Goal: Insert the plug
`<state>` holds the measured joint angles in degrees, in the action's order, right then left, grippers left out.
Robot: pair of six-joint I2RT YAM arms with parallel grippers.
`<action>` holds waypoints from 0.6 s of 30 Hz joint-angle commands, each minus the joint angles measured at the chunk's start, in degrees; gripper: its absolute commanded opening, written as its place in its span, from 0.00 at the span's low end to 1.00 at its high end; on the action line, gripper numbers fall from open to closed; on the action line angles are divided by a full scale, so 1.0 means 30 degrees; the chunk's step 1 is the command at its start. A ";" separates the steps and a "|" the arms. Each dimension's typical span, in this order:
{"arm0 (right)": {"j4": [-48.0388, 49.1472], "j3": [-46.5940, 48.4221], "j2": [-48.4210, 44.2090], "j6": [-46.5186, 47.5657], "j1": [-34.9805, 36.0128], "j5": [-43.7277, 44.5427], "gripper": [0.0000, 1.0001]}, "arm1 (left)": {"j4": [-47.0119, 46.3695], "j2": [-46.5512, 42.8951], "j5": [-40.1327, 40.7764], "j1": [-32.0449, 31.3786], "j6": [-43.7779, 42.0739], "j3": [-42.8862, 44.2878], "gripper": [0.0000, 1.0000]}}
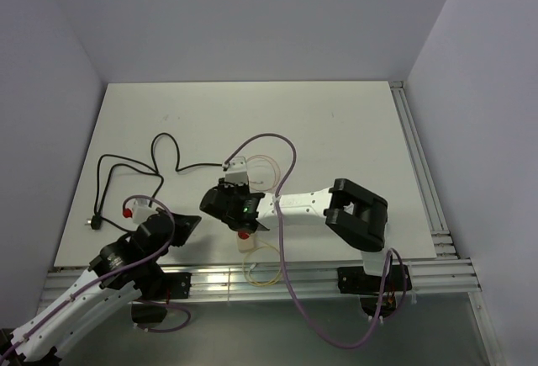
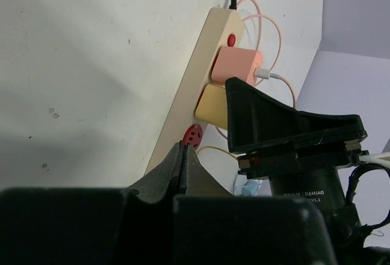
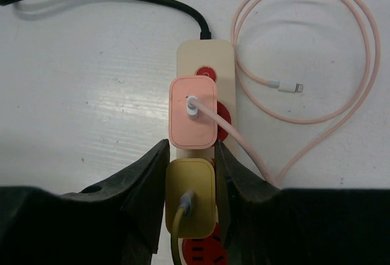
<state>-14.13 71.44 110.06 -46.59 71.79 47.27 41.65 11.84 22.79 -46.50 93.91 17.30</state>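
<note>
A cream power strip (image 3: 222,55) lies on the white table, also in the top view (image 1: 236,164) and the left wrist view (image 2: 183,106). A pink plug (image 3: 193,111) sits in it near the red switch. Just below it a yellow plug (image 3: 190,195) sits on the strip, also in the left wrist view (image 2: 211,103). My right gripper (image 3: 191,149) straddles the yellow plug, fingers against its sides; it is over the strip in the top view (image 1: 234,206). My left gripper (image 2: 183,146) is shut and empty, left of the strip's near end (image 1: 187,225).
A black cord (image 1: 126,164) snakes from the strip over the left of the table to a black plug (image 1: 95,221). A small red and white part of my left arm shows beside it. A pink cable loop (image 3: 341,52) lies right of the strip. A metal rail (image 1: 294,278) runs along the near edge.
</note>
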 commanded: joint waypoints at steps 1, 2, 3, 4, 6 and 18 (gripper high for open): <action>-0.2879 -0.0435 0.0551 0.0645 0.0269 -0.5207 0.43 | 0.0968 -0.0224 0.0490 -0.0027 0.0542 0.1059 0.00; -0.2878 -0.0260 0.0259 0.0821 0.0270 -0.5208 0.52 | 0.1145 -0.0253 0.0694 -0.0027 0.0572 0.1089 0.00; -0.2965 -0.0142 0.0082 0.0851 0.0270 -0.5179 0.55 | 0.1262 -0.0341 0.0725 -0.0027 0.0659 0.1089 0.00; -0.3111 -0.0025 -0.0122 0.0939 0.0241 -0.5208 0.59 | 0.1322 -0.0458 0.0812 -0.0027 0.0689 0.1089 0.00; -0.3345 0.0385 -0.0679 0.1056 0.0269 -0.5208 0.71 | 0.1293 -0.0517 0.0900 -0.0027 0.0719 0.1031 0.00; -0.5336 0.0505 -0.7911 0.1379 0.0797 -1.2321 0.84 | 0.1087 0.0332 0.1338 -0.0027 -0.0100 0.1936 0.00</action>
<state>-28.75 72.84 94.83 -43.13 73.38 19.86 44.18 12.27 23.92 -46.50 94.61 19.68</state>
